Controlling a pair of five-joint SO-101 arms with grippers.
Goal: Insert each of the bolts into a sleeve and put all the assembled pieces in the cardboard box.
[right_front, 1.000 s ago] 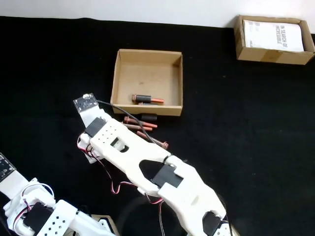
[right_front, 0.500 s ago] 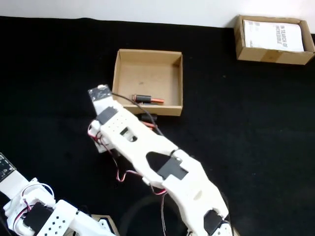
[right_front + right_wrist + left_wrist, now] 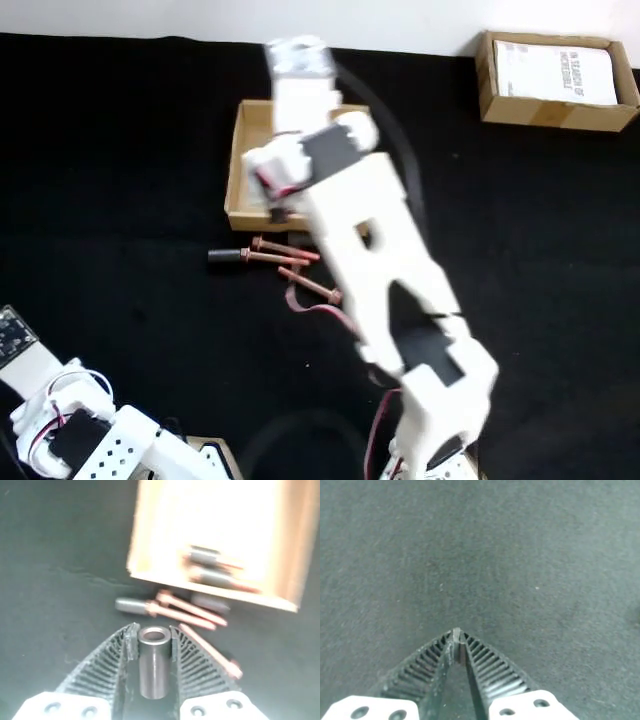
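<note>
My right gripper [image 3: 152, 627] is shut on a dark sleeve [image 3: 154, 665] that stands upright between its fingers. It hangs above the table just in front of the cardboard box [image 3: 165, 582]. Two assembled pieces [image 3: 212, 567] lie inside the box. In front of the box lie loose copper bolts [image 3: 187, 607], one with a dark sleeve [image 3: 131, 605] at its end. From above, the right arm [image 3: 360, 230] covers much of the box [image 3: 240, 170], and the bolts [image 3: 285, 252] lie beside it. My left gripper [image 3: 456, 632] is shut and empty over bare black cloth.
A second cardboard box [image 3: 555, 75] holding a printed sheet stands at the far right corner. The left arm's base [image 3: 80, 430] sits at the near left edge. Black cloth covers the table.
The right arm has risen and swung from the left of the bolts toward the box. A sleeve on a bolt's end now lies uncovered at the left of the bolts.
</note>
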